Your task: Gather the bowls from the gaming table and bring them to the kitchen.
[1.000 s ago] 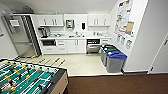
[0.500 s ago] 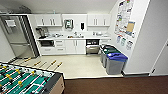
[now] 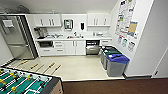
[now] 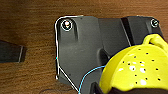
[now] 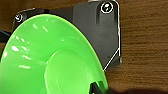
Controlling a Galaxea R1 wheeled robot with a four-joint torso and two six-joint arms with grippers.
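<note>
The left hand (image 4: 110,88) pinched the yellow bowl (image 4: 135,70) and the right hand (image 5: 98,87) pinched the green bowl (image 5: 50,57), both above brown floor; the kitchen (image 3: 72,42) lay ahead

One yellow bowl (image 4: 136,70), one green bowl (image 5: 50,57), one foosball table (image 3: 25,83), three bins (image 3: 115,63).

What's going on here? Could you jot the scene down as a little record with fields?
Ahead: kitchen with white cabinets, sink, dishwasher
Right of kitchen: bins along the wall, one with a blue lid
Near left: foosball table
Left wrist view: yellow bowl, speckled with small holes, close to the camera
Right wrist view: green bowl, close to the camera
Floor under arms: brown wood
</note>
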